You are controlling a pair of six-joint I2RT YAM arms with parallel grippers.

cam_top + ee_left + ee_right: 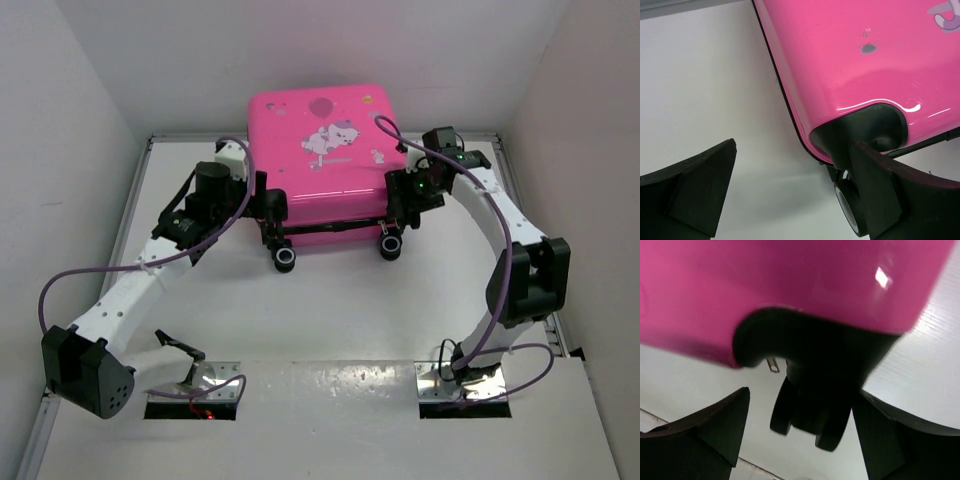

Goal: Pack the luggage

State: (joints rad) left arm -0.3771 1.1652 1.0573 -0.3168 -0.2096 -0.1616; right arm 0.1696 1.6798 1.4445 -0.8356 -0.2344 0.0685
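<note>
Jaws apart, left and right, each at a near corner of the closed suitcase (320, 185) on the table (330, 320).

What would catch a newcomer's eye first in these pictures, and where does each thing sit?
The bright pink suitcase, closed, at the far middle of the table, with a white cartoon animal on its lid. Two black wheels stick out at its near edge. The left hand and right hand, both open, flank its near corners.

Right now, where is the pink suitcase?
In the overhead view the suitcase lies flat at the table's far middle, wheels on its near side, between the left gripper and the right gripper.
</note>
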